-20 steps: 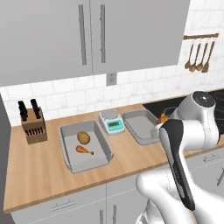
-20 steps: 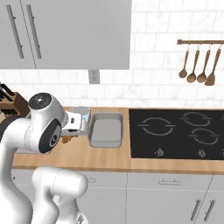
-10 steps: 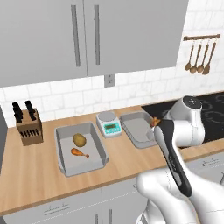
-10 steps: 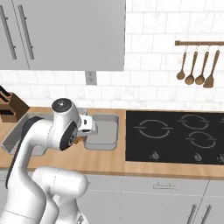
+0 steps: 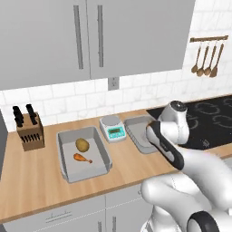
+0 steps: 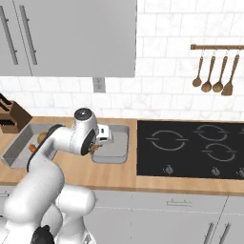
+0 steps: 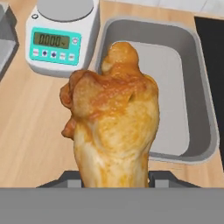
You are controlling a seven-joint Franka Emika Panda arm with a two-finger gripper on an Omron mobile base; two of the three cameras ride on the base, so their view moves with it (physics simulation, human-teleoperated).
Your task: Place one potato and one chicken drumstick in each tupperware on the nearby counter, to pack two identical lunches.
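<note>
My two-finger gripper (image 7: 114, 177) clamps a golden-brown chicken drumstick (image 7: 111, 131); the empty grey rectangular tupperware (image 7: 199, 87) lies just ahead (slightly right) of it.

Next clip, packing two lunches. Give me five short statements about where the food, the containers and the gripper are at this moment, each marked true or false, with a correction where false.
1. The gripper holds a chicken drumstick. True.
2. The left tupperware holds a potato and a second drumstick. True.
3. The right tupperware already holds a potato. False: its visible floor is bare in the hand view.
4. A digital scale stands between the two containers. True.
5. The held drumstick hangs over the cooktop. False: it is by the near left corner of the right tupperware, over its rim and the counter.
</note>
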